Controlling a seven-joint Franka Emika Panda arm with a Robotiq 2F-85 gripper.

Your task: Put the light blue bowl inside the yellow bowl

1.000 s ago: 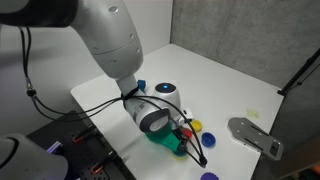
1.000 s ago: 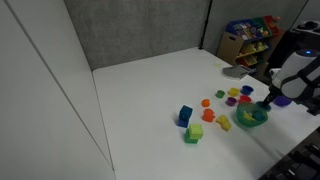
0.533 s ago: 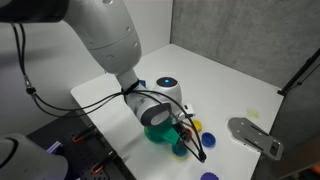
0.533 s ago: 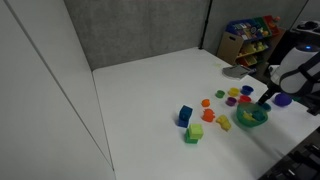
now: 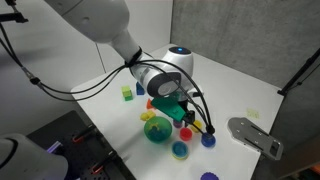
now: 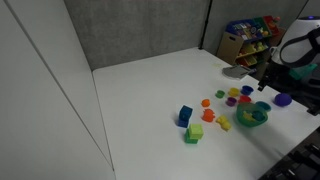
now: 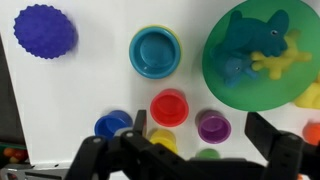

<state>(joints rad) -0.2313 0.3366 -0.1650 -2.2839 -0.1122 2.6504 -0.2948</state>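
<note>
In the wrist view the light blue bowl sits inside the yellow bowl, of which only a thin yellow rim shows around it. The same nested pair shows in an exterior view near the table's front edge. My gripper is open and empty. It hovers above the small toy cups, apart from the bowls. In both exterior views it hangs above the toys.
A large green bowl holds toy animals. A purple bumpy ball lies to one side. Small red, blue and purple cups lie under the gripper. A grey flat object lies at the table edge. Blocks lie further off.
The arm has lifted up and back from over the light blue bowl. The green bowl and the light blue bowl in the yellow bowl, partly hidden before, now show more clearly.
</note>
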